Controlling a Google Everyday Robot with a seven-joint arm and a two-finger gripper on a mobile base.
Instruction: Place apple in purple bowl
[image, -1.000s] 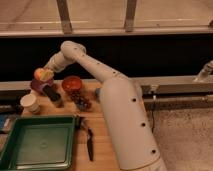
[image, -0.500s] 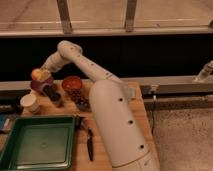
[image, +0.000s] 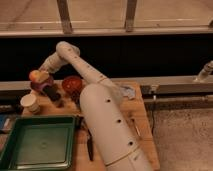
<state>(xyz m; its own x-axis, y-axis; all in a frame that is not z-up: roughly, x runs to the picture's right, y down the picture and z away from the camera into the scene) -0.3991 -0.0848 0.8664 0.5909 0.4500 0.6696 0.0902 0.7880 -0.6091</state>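
Camera view shows your gripper clenched on the apple, held above the purple bowl for dropping.

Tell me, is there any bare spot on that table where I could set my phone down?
The wood table right of the arm is mostly bare. The green tray looks bare inside. The far left corner is crowded: white cup, orange bowl, purple bowl, with the gripper shut on the apple above it.
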